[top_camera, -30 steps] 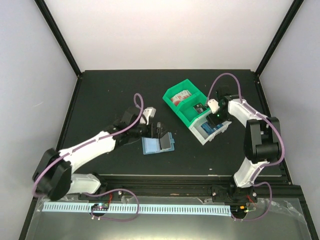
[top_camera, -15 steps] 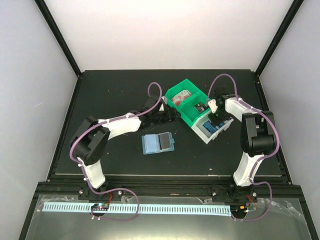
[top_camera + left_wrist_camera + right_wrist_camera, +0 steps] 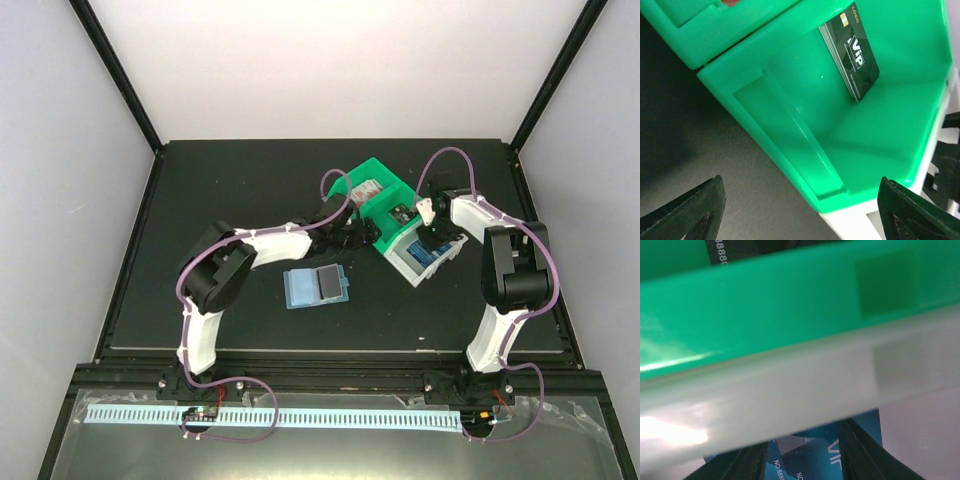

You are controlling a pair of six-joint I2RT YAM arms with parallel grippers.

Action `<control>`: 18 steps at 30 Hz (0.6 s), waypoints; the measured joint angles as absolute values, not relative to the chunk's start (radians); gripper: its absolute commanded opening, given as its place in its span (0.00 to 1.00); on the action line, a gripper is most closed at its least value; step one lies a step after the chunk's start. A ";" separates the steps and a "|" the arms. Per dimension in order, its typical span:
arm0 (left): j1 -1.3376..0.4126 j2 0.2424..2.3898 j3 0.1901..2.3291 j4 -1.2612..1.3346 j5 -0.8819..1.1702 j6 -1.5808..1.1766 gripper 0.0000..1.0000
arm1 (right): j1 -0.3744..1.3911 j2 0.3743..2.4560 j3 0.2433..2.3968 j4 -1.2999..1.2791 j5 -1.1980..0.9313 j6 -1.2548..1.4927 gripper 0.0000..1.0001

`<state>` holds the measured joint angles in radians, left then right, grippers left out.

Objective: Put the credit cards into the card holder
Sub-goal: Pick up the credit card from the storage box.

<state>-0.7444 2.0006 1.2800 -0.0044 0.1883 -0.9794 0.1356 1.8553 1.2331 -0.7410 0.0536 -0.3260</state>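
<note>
Blue credit cards (image 3: 424, 258) are lying in the white bin (image 3: 403, 268), right of the card holder (image 3: 316, 287), which is lying open mid-table (image 3: 220, 180), presumably to receive them. The right claw (image 3: 802, 460) is straddling the cards, probably to lift one; whether it is gripping cannot be told. The left claw (image 3: 800, 210), spread wide and empty, is hovering over the green bin (image 3: 790, 100).

The left end effector (image 3: 347, 236) has swung away from the card holder (image 3: 315, 287) to the green bin (image 3: 375, 203).

Green bin (image 3: 790, 65) against white bin (image 3: 765, 395)
</note>
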 measured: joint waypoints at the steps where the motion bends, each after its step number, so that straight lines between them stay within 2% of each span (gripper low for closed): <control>1: -0.748 2.017 1.296 -0.014 0.188 -0.984 0.82 | 0.136 1.855 1.233 -0.742 0.049 -0.322 0.47; 9: -0.761 2.092 1.413 -0.096 0.174 -1.052 0.71 | 0.136 1.852 1.234 -0.748 0.044 -0.297 0.50; 12: -0.762 2.112 1.435 -0.125 0.162 -1.080 0.64 | 0.136 1.851 1.236 -0.748 0.043 -0.289 0.46; 18: -0.764 2.174 1.504 -0.188 0.134 -1.128 0.58 | 0.136 1.827 1.238 -0.747 0.042 -0.284 0.41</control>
